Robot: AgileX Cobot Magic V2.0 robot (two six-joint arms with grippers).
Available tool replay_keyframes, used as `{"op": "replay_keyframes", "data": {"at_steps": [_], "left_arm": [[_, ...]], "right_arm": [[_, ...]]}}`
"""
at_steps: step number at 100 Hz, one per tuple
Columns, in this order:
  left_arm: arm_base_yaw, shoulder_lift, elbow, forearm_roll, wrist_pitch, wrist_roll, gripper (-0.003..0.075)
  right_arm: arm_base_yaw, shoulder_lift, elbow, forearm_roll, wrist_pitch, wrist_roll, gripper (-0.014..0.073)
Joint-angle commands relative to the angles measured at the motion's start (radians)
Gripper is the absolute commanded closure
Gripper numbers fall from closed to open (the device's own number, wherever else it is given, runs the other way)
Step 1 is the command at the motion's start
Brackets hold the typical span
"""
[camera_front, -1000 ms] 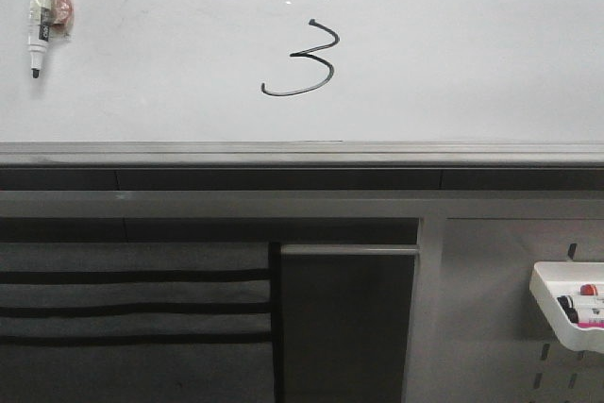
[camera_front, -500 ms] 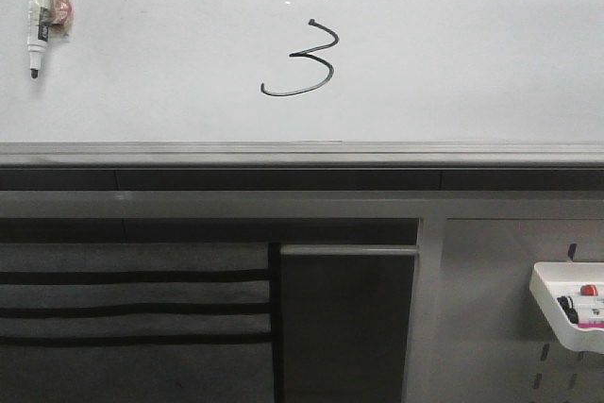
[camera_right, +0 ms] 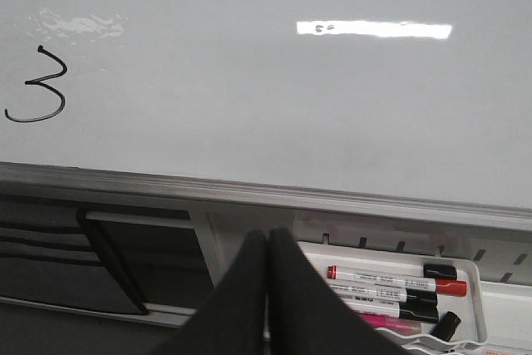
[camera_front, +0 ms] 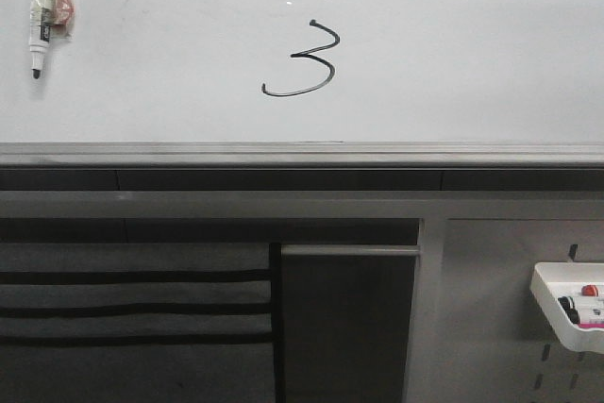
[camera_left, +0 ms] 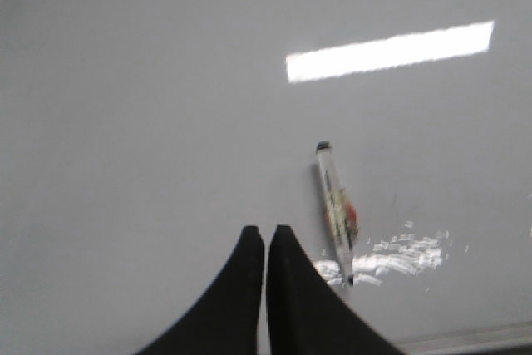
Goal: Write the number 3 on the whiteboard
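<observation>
The whiteboard (camera_front: 453, 54) fills the upper front view, with a grey rail (camera_front: 302, 153) along its lower edge. The number 3 (camera_front: 311, 58) is drawn in thin black line near the board's middle; it also shows in the right wrist view (camera_right: 41, 82). A clear black-tipped marker (camera_front: 40, 16) hangs tip down at the board's upper left. In the left wrist view my left gripper (camera_left: 266, 230) is shut and empty, back from the board, with the marker (camera_left: 334, 201) a little to one side. My right gripper (camera_right: 268, 234) is shut and empty, below the rail.
A white tray (camera_front: 552, 304) with several markers (camera_right: 391, 276) hangs on the grey perforated panel at the lower right. A dark slatted panel and a dark flat holder (camera_front: 344, 323) sit under the board. Glare patches lie on the board.
</observation>
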Motion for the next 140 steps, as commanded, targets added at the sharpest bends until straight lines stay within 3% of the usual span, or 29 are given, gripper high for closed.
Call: {"op": "replay_keyframes", "data": {"at_steps": [1,8,22,34,46,52,140], "left_arm": [[-0.006,-0.028,0.051,0.296,-0.136,-0.315,0.0738],[-0.006,-0.028,0.119,0.481,-0.222,-0.509,0.0738],[-0.006,-0.03,0.249,0.483,-0.428,-0.532,0.0738],[-0.006,-0.03,0.243,0.418,-0.352,-0.504,0.0738],[-0.008,-0.03,0.243,0.219,-0.317,-0.293,0.0738],[-0.008,-0.03,0.243,0.197,-0.319,-0.248,0.0738],[-0.008,-0.03,0.243,0.22,-0.317,-0.248,0.0738]], "right_arm": [[-0.007,0.004,-0.023,-0.011,-0.081,0.004,0.0668],[-0.007,0.004,-0.023,-0.011,-0.081,0.004,0.0668],[-0.007,0.004,-0.023,-0.011,-0.083,0.004,0.0668],[-0.007,0.004,-0.023,-0.011,-0.085,0.004,0.0668],[-0.007,0.004,-0.023,-0.011,-0.085,0.004,0.0668],[-0.007,0.004,-0.023,-0.011,-0.085,0.004,0.0668],[-0.007,-0.025,0.005,-0.018,-0.126,0.004,0.0668]]}}
